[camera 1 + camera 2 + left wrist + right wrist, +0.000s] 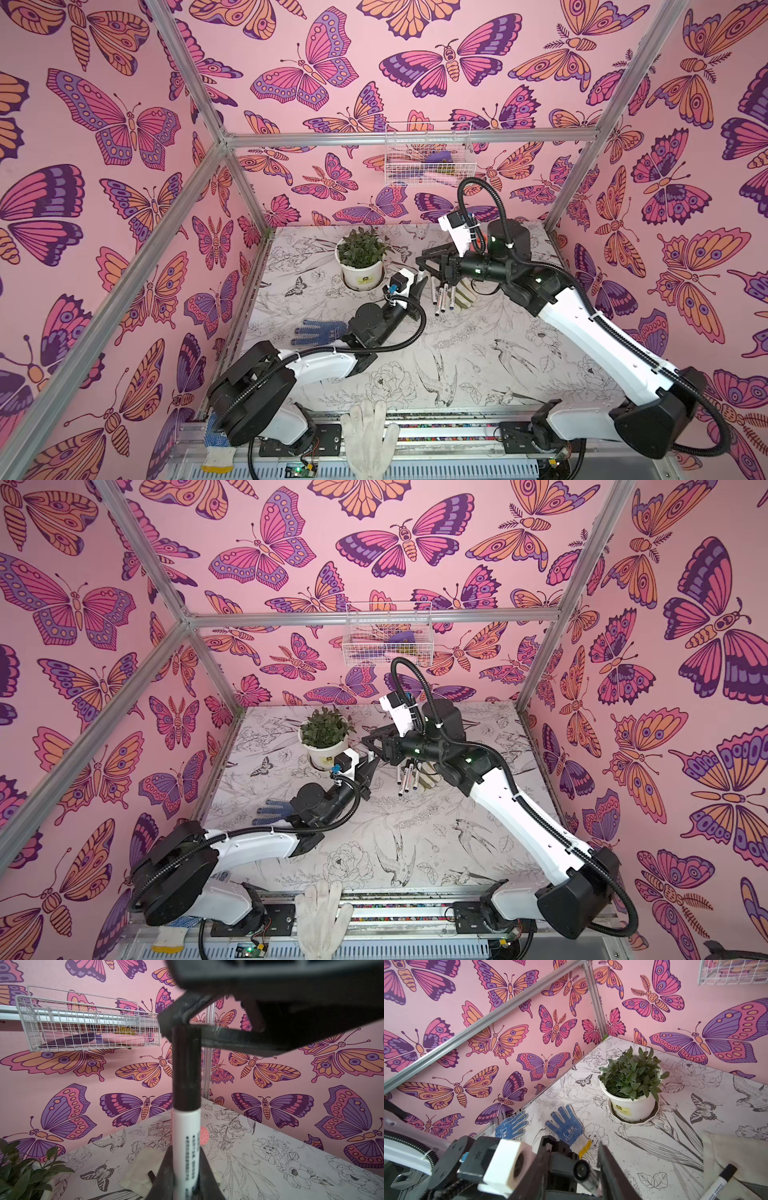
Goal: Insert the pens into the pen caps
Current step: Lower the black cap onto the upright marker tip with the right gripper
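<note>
Beside plant pot (pixel 361 272): pen (pixel 186 1136) pinched in left claw (pixel 185 1167), long axis pointing into right claw (pixel 185 1022) (grip on cap (pixel 186 1068): cannot tell).

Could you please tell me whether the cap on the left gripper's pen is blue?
No, the cap on the pen in the left gripper is black.

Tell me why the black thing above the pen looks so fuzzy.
Left wrist view: the right gripper is close to the lens and out of focus, while the pen is sharper. Right wrist view: the pen cap end is blurred; the potted plant is crisp.
</note>
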{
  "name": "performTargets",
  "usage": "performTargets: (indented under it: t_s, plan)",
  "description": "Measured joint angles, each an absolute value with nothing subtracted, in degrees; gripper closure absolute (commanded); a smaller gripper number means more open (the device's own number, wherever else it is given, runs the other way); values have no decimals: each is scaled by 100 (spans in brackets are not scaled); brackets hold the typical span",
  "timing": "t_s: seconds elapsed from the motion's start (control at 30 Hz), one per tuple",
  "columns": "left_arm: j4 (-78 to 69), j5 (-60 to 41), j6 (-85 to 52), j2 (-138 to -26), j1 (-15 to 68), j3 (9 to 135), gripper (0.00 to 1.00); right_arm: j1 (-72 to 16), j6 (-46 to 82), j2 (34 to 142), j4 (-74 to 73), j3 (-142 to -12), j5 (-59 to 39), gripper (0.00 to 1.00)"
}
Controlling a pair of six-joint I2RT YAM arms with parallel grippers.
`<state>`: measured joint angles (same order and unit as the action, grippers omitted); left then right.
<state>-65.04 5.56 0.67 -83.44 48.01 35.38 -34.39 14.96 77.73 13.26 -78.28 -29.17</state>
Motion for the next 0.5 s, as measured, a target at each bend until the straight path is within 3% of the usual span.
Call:
performTargets:
  t_s: [0.27, 0.5]
  plan:
    - [-6449, 543, -14, -8344, 4803, 3540, 100, -3428, 1481, 7940, 1288, -7828, -2821, 96]
    - [-6125, 552, -143, -8344, 4770, 3719, 100, -3371, 1664, 8023, 1212, -7826, -2790, 100]
